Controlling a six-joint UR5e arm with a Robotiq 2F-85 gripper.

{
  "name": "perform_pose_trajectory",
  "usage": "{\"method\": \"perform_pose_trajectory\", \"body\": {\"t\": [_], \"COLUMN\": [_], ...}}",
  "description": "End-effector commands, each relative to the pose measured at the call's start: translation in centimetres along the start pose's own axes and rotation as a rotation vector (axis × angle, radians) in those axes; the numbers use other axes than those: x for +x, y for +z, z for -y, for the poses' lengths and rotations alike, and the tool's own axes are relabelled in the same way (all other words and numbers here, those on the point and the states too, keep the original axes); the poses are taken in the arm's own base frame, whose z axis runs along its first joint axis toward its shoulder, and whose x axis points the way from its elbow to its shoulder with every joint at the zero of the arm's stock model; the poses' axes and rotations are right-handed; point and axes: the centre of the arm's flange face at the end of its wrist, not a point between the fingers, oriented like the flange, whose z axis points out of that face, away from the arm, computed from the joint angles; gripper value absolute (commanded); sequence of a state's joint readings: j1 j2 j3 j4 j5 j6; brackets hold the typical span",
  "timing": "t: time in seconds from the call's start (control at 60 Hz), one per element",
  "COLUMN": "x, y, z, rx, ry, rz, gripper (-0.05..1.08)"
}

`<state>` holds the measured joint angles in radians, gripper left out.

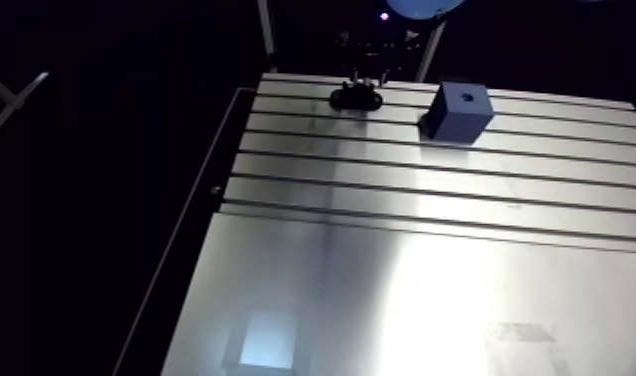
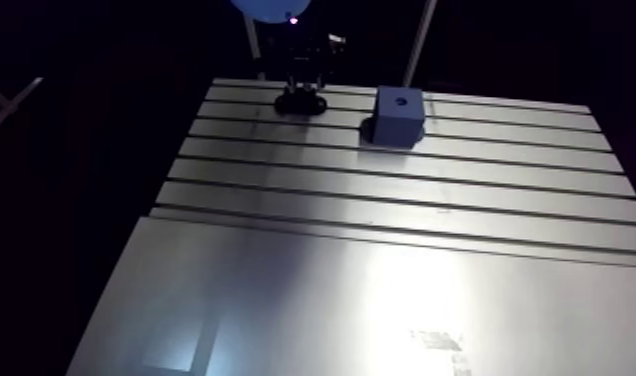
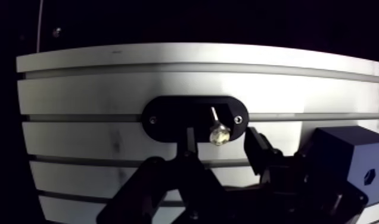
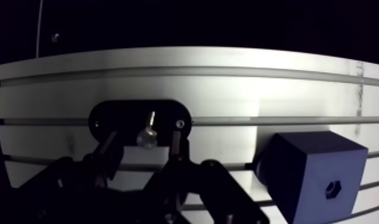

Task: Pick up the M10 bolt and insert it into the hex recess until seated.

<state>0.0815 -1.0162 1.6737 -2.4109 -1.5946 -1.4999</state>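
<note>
The pick is in hand. The bolt [image 3: 217, 134] sits in the black holder [image 3: 162, 116] on the table [image 1: 382, 280], and the gripper [image 4: 143, 138] is down over it, released: one finger on each side of the bolt, a gap showing on both sides, nothing grasped yet. The blue block [image 4: 311, 170] stands just beside the holder, its hex recess [image 4: 332, 189] unfilled. Next comes closing squarely on the bolt (a skewed grip would probably tilt it), then lifting it straight out and carrying it to the recess.
</note>
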Motion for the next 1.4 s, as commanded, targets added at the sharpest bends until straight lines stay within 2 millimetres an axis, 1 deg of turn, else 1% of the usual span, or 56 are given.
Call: {"method": "perform_pose_trajectory", "body": {"t": [0.017, 0.35, 0.517, 1.4], "x": [0.03, 0.03, -0.03, 0.13], "y": [0.07, 0.16, 0.51, 0.42], "z": [-0.01, 0.01, -0.09, -0.05], "rx": [0.0, 0.001, 0.001, 0.005], "ry": [0.001, -0.001, 0.0, -0.004], "rz": [0.001, 0.001, 0.007, -0.011], "gripper": [0.52, 0.56, 0.57, 0.62]}}
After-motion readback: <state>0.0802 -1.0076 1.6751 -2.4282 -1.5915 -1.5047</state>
